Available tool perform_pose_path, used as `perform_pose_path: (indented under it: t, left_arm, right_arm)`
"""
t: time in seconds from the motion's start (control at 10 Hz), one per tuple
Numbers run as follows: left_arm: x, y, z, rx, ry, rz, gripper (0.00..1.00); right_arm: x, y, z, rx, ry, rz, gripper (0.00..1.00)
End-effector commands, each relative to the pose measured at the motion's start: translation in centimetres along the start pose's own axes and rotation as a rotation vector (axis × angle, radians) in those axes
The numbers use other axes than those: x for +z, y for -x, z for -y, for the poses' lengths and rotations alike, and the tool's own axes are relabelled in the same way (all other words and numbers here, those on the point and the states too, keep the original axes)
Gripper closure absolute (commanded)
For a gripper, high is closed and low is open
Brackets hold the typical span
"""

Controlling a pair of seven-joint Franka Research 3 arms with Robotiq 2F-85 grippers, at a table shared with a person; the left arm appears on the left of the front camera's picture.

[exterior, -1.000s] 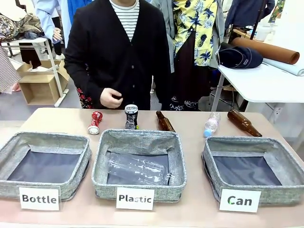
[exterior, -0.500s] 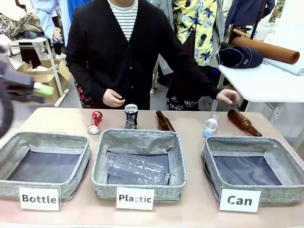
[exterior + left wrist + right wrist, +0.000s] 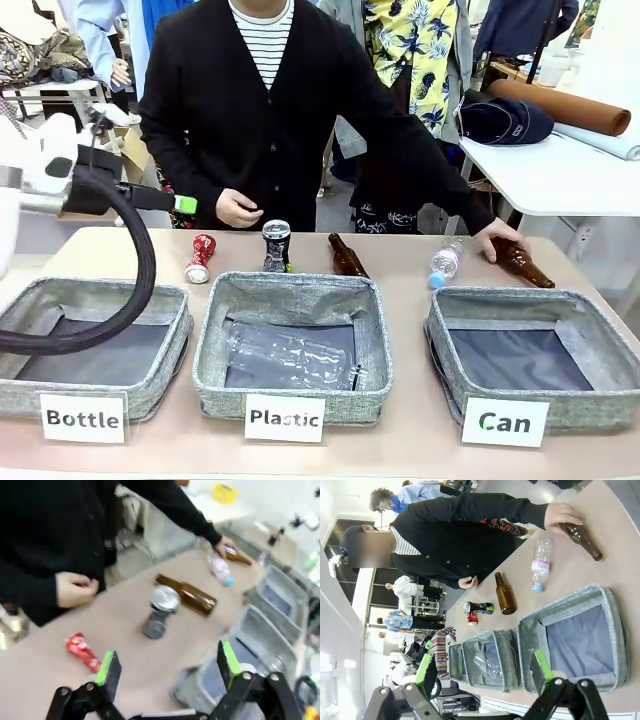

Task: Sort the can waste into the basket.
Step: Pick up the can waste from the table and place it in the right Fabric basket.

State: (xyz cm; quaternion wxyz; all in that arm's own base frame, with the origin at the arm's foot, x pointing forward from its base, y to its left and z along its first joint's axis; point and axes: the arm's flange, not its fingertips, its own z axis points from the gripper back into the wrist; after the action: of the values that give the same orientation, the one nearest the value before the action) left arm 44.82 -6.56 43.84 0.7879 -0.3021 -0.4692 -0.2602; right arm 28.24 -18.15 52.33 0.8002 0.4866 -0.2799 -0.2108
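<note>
Cans past my left gripper (image 3: 166, 660).
It is spread wide and holds nothing; red can (image 3: 82, 651) and dark can (image 3: 159, 611) lie just ahead.

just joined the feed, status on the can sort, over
Left gripper open, aloft. Right gripper open, empty. Red can lying, dark can standing, both on table; basket empty. Person's hand on bottle behind basket.

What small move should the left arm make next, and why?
Probably lower the left gripper toward the red can: its jaws stand open and empty above the table, that can lies nearest to it, and both it and the dark can lie outside the Can basket.
</note>
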Motion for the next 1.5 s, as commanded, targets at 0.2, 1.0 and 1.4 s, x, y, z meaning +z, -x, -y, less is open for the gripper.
perform_pose_path:
  t: [0.2,1.0,1.4]
  left_arm:
    - [-0.4,-0.7,2.2,-0.007,0.026,-0.094,0.00]
    - [-4.3,-0.7,-8.6,-0.463,0.417,0.000,0.00]
    - [14.1,6.5,-11.7,-0.279,0.238,0.142,0.00]
  right_arm:
    - [0.0,-0.3,0.0,0.024,-0.029,0.008,0.00]
    - [0.0,-0.3,0.0,0.024,-0.029,0.008,0.00]
    - [0.0,-0.3,0.0,0.024,-0.029,0.008,0.00]
